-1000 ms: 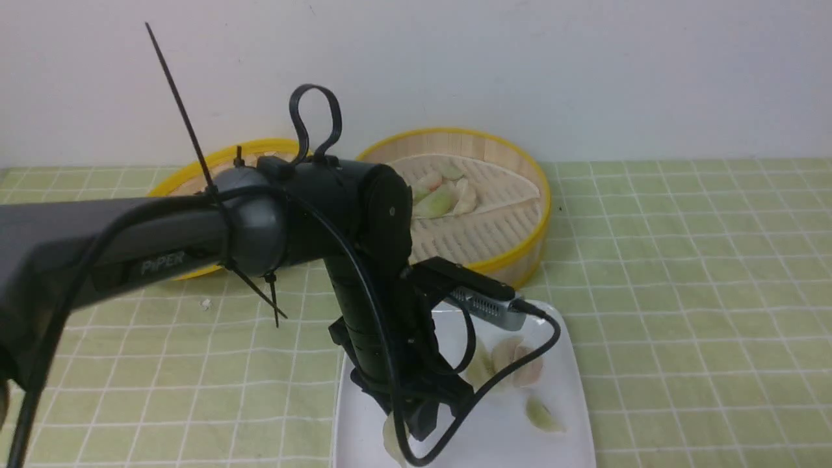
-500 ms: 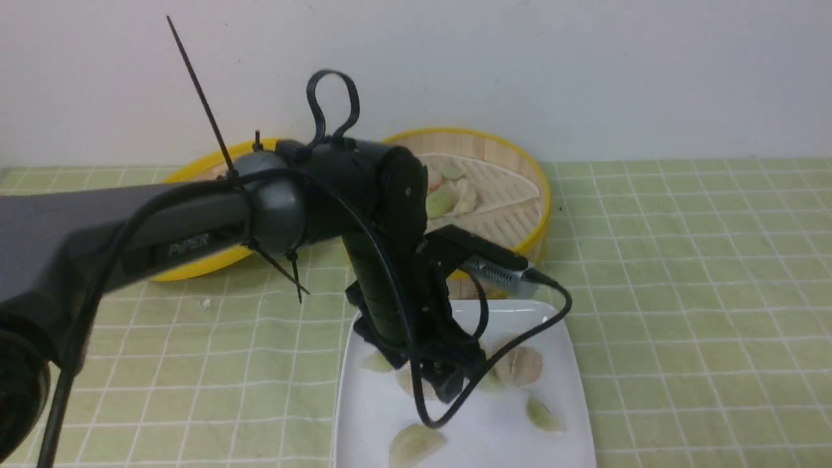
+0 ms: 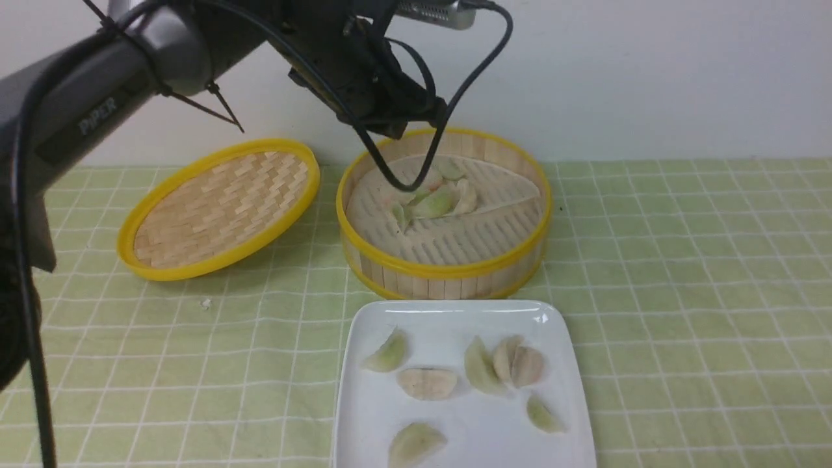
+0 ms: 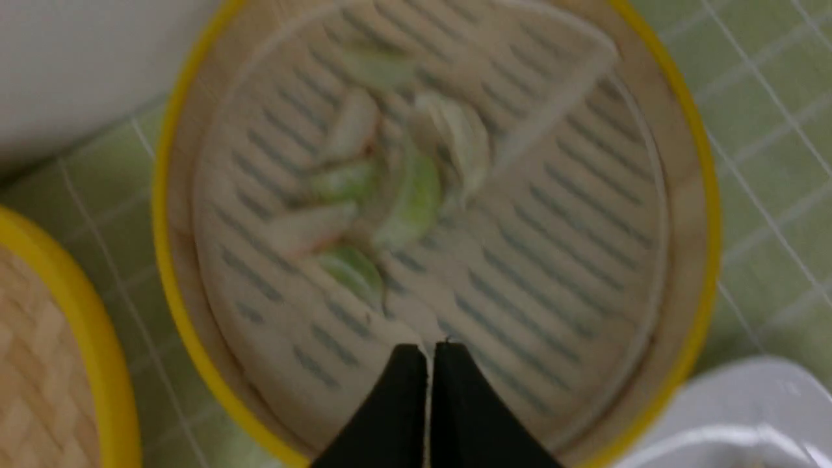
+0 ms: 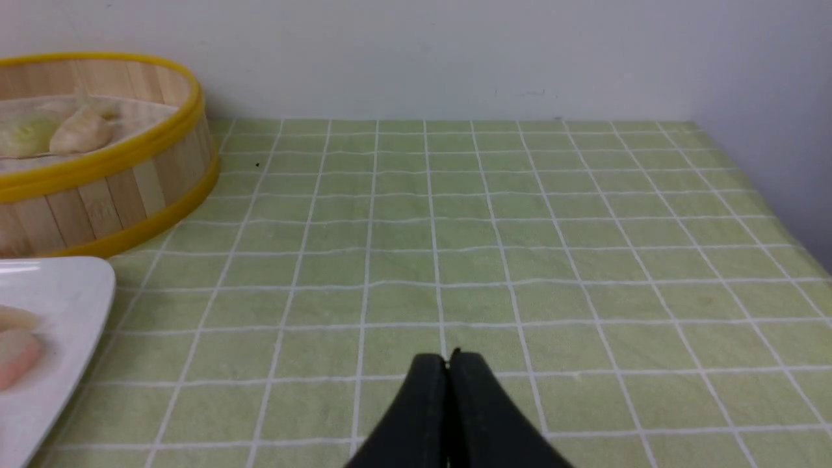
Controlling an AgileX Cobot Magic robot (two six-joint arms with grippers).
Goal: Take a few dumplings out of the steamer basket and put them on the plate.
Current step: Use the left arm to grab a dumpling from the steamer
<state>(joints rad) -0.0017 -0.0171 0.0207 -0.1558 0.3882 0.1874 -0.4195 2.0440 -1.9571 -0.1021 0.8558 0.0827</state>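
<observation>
The left gripper (image 4: 428, 364) has risen clear of the plate's (image 3: 461, 448) far edge, jaws closed and empty; dumplings (image 3: 434, 203) cluster near the steamer basket's (image 3: 445, 272) middle, where crowding could cause a double pick.

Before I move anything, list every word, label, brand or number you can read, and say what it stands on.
"PiPER": on the side of the robot's left arm, in the front view.
No other lettering shows on the plate, the steamer basket or the woven lid.

front camera facing forward, both wrist views sharing basket (image 3: 442, 268)
</observation>
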